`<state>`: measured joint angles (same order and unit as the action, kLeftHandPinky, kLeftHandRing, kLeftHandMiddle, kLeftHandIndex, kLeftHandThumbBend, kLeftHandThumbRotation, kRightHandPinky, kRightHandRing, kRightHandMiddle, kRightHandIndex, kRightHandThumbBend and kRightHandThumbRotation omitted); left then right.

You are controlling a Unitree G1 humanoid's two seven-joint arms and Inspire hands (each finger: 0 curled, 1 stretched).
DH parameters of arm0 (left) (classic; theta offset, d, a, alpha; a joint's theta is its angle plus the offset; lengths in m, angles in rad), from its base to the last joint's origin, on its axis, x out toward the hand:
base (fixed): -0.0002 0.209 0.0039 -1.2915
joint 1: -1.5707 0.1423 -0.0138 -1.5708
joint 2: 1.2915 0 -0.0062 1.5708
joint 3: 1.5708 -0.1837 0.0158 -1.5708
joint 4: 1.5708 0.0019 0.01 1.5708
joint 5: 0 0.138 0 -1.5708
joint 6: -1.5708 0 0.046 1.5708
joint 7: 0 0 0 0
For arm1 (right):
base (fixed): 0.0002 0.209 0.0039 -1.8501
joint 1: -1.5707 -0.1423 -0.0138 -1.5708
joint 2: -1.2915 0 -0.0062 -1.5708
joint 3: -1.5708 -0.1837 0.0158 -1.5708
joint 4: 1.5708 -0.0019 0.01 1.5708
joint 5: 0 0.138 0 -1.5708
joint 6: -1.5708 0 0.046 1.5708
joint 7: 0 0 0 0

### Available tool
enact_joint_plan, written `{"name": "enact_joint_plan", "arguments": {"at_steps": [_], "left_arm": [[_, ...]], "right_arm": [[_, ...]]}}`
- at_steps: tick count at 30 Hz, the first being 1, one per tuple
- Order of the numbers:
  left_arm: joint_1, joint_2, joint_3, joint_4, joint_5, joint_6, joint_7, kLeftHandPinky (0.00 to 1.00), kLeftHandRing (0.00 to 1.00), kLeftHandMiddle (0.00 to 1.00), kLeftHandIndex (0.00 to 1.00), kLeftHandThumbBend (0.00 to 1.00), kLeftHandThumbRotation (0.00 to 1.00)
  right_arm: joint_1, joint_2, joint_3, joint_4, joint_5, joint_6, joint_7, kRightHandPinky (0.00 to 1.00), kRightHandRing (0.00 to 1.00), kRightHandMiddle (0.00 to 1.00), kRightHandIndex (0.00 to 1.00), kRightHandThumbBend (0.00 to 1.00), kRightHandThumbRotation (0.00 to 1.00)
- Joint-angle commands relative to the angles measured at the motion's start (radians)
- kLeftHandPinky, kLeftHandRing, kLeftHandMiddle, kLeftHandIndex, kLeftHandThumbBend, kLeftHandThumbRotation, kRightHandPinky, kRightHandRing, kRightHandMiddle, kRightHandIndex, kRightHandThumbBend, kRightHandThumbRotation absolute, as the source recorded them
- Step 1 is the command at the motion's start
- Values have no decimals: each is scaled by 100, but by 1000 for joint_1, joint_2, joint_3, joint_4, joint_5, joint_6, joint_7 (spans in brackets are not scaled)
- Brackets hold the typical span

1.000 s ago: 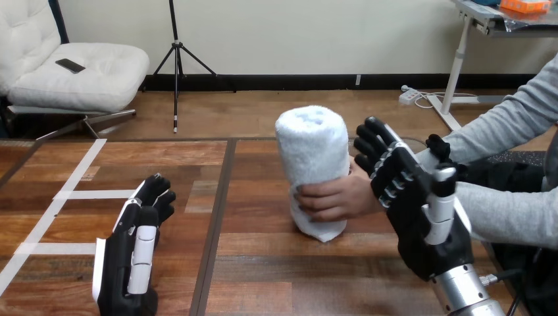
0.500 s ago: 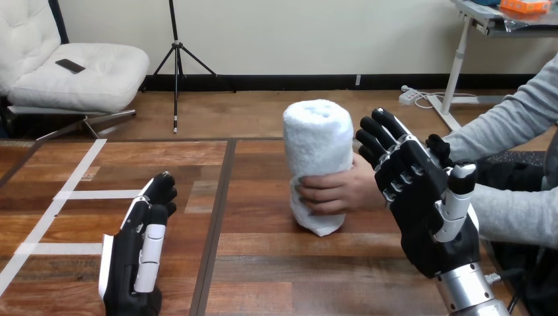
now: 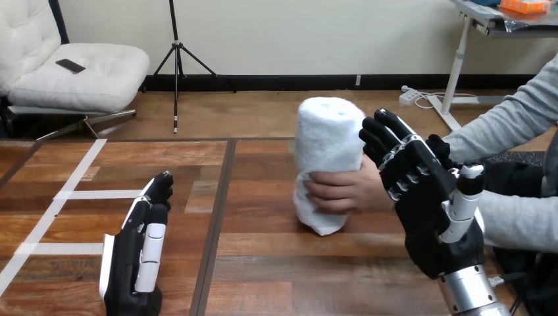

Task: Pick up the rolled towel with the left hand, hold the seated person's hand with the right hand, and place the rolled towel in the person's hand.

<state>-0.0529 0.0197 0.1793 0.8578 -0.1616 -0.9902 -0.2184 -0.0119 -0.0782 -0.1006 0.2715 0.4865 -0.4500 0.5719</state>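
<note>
1. On the table (image 3: 276, 263), right of the middle, the towel (image 3: 327, 141) stands as a white roll. It is nearly upright, with its top leaning slightly to the right. Its lower end is down at the tabletop, though I cannot tell whether it touches the wood.
2. The person's hand (image 3: 345, 191) reaches in from the right and wraps round the towel's lower half, its fingers lying across the front of the roll.
3. The right hand (image 3: 428, 210) stands upright just right of the person's hand, with its palm toward the camera, and hides the person's wrist.
4. Its fingers (image 3: 388, 141) are spread and straight to loosely bent, pointing up, with their tips close to the towel's right side. None is seen curled round the person's hand or the towel. Whether the hand touches the wrist cannot be told.
5. The left hand (image 3: 131, 263) sits low over the table's near left, well apart from the towel. Its fingers reach forward, relaxed and close together, and hold nothing.
6. White tape (image 3: 85, 194) crosses the wood left of the left hand.
7. A grey sleeve (image 3: 520, 220) shows behind the right hand.
</note>
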Motion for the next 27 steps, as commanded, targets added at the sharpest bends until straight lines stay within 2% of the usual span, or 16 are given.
{"name": "enact_joint_plan", "arguments": {"at_steps": [1, 8, 13, 27], "left_arm": [[-57, -25, -6, 12, -10, 13, -2, 93, 91, 88, 83, 67, 86], [-56, -26, -5, 10, -20, 15, -4, 93, 91, 88, 84, 69, 85], [-54, -30, -4, 5, -46, 16, -26, 93, 91, 88, 84, 70, 85], [-25, -36, -12, -69, -109, 20, -78, 95, 92, 90, 87, 70, 92]], "right_arm": [[-45, -1, -29, -63, 24, -5, 8, 98, 91, 88, 86, 100, 100], [-42, 0, -30, -79, 10, -22, 3, 92, 88, 87, 85, 100, 100], [-35, 3, -28, -91, 0, -22, 2, 91, 88, 86, 84, 100, 100], [-17, -4, -5, -68, -46, -49, 40, 93, 89, 86, 84, 100, 100]]}}
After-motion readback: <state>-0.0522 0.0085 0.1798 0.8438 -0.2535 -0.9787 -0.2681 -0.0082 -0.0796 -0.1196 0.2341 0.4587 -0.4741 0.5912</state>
